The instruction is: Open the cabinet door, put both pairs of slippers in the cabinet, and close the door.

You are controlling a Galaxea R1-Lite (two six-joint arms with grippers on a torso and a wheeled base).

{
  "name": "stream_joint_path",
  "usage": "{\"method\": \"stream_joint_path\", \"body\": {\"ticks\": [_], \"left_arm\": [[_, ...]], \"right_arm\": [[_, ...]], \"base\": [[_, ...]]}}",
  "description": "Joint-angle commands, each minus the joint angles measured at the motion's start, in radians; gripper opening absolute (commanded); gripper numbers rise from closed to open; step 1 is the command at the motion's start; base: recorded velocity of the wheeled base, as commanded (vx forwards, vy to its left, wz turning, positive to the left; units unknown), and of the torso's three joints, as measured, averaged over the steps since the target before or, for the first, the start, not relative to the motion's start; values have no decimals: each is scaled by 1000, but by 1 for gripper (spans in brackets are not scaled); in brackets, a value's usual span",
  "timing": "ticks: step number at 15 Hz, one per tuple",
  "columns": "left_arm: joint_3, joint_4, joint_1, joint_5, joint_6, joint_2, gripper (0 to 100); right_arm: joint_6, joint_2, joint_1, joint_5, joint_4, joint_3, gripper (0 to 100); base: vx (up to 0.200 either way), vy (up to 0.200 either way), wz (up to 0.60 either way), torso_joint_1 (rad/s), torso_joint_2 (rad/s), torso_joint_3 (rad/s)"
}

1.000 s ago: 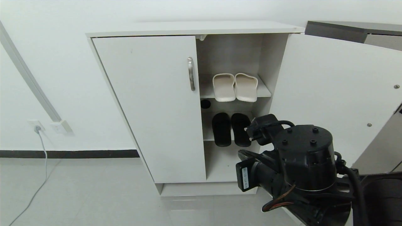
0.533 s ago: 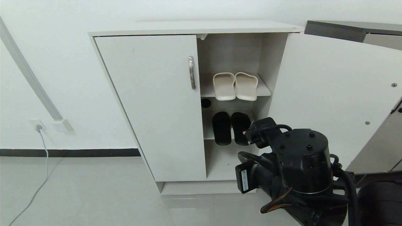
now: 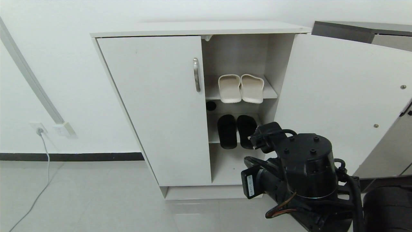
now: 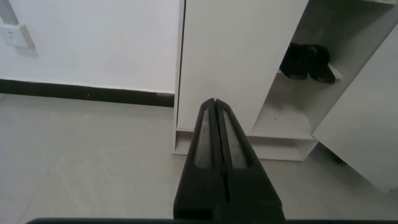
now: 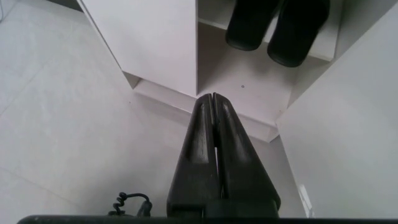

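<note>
Over on the wall, a grey conduit (image 3: 29, 77) slants down to a small box (image 3: 64, 130). Beside it, a socket (image 3: 37, 128), its grey cable (image 3: 45, 175) trailing onto pale floor (image 3: 96, 206). Black skirting (image 3: 70, 157) below.

Door (image 3: 338, 96) open; beige slippers (image 3: 229, 88), black slippers (image 3: 227, 131) shelved.

The black left gripper (image 4: 214, 107) points forward and down, its two long fingers pressed flat together, holding nothing. The black right gripper (image 5: 214, 99) matches this pose. The right arm (image 3: 305, 167) sits folded low.
</note>
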Motion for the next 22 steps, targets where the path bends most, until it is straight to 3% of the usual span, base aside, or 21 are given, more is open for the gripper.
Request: {"method": "stream_joint_path", "body": {"ticks": [1, 10, 22], "left_arm": [[0, -2, 0, 0, 0, 1, 0], [0, -2, 0, 0, 0, 1, 0], [0, -2, 0, 0, 0, 1, 0]], "right_arm": [[0, 4, 0, 0, 1, 0, 0], [0, 7, -1, 0, 1, -5, 0], [0, 10, -7, 0, -1, -3, 0]], "base": [[0, 0, 0, 2, -144, -154], [0, 0, 0, 53, -396, -350], [0, 0, 0, 165, -483, -326]]}}
